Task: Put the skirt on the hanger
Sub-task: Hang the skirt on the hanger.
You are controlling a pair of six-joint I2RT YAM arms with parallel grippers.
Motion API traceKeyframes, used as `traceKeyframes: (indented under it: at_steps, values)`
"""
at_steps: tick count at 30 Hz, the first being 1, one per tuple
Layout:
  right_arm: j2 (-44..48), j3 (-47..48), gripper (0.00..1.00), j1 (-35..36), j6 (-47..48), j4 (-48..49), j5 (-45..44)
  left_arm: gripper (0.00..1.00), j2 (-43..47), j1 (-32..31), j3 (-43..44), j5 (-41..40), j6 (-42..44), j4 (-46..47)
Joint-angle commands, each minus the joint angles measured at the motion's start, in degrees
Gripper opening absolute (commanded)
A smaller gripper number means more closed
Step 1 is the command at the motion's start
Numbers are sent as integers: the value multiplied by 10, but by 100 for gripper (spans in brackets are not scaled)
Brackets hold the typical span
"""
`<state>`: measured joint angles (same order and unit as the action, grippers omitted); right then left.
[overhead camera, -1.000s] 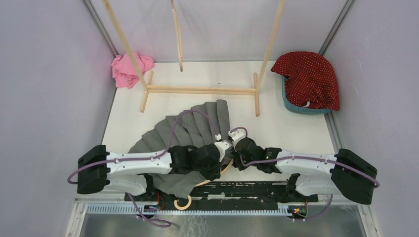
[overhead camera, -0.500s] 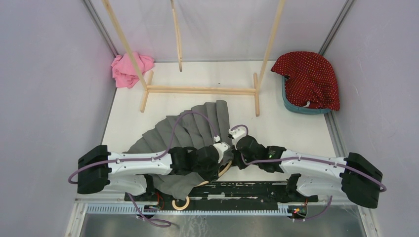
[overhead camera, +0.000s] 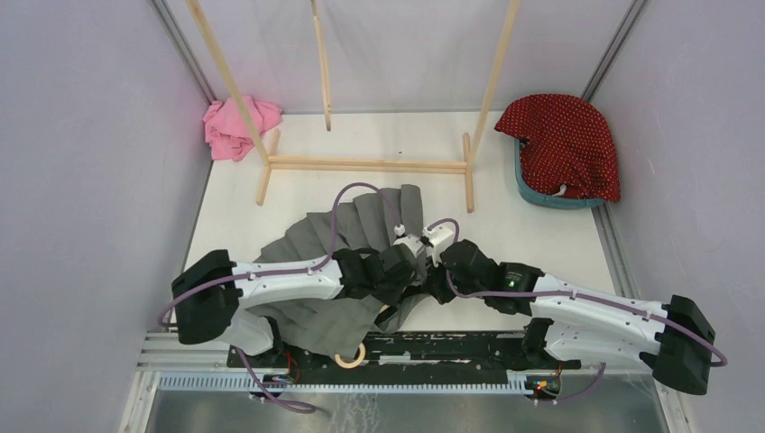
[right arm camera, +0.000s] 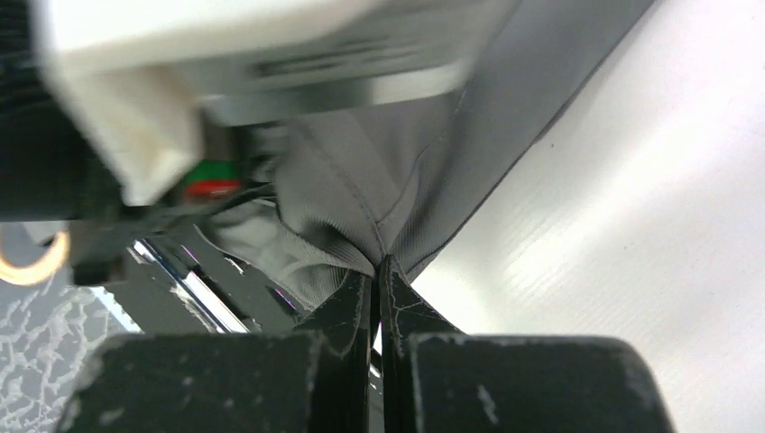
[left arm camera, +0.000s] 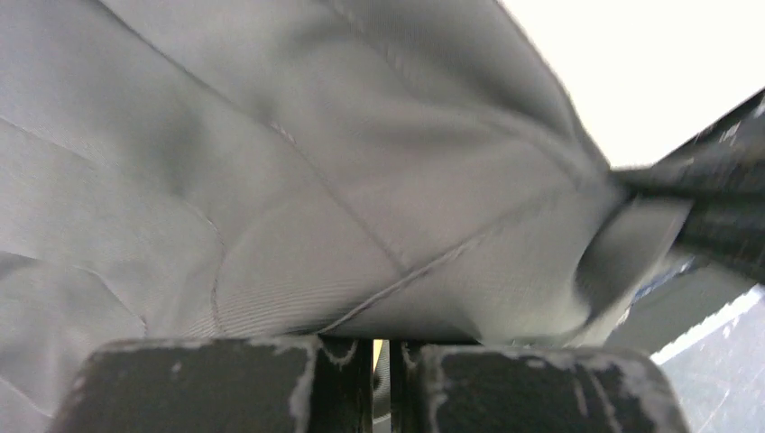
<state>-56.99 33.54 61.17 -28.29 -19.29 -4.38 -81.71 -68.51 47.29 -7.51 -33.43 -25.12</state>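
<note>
Grey pleated skirt (overhead camera: 307,242): edge pinched tight in right gripper (right arm camera: 377,269); left gripper (left arm camera: 381,346) just beside, seemingly clamped on cloth. Both lately advanced; wooden hanger (overhead camera: 350,358) dragged behind them, fitting unfinished.

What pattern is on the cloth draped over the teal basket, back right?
The draped cloth is red with small white dots; top external view shows it best.
</note>
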Motion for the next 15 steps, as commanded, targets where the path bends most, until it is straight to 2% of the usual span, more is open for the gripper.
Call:
traceKeyframes:
  at_steps: [1, 7, 12, 15]
  values:
    - [9, 45, 1, 11, 8, -10, 20, 3, -42, 16, 93, -61, -7, -9]
    - [4, 48, 1, 28, -4, 8, 17, 3, -102, 17, 191, -84, 9, 0]
    - [6, 30, 1, 30, -11, 22, -5, 4, -97, 21, 191, -75, 20, 21]
    - [11, 18, 1, 30, -16, 26, -23, 15, -73, 21, 161, -32, 28, 36]
